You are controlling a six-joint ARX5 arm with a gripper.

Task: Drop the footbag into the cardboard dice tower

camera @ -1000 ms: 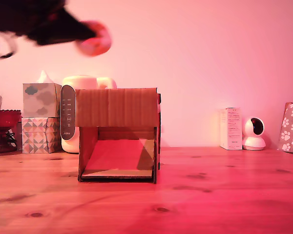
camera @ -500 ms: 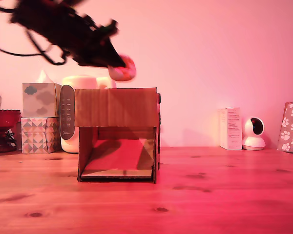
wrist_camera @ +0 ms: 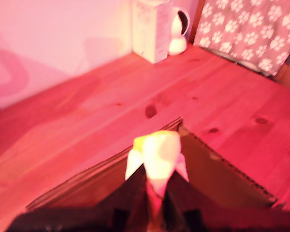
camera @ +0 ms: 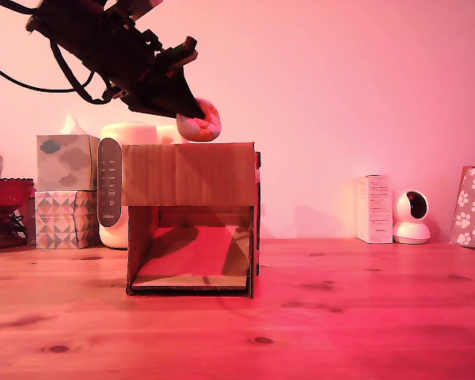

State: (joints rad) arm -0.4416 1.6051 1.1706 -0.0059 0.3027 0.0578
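The black robot gripper clenches the small soft footbag of pale and orange panels, holding it just above the open top of the brown corrugated cardboard dice tower, over its middle. The tower stands on the reddish wooden tabletop, towards the far edge. No writing is legible; print on the white upright carton near the far edge is too small to read. Half a second earlier the footbag hung slightly higher and blurred; it is now lower and sharp. In the wrist view the footbag sits between the dark fingers.
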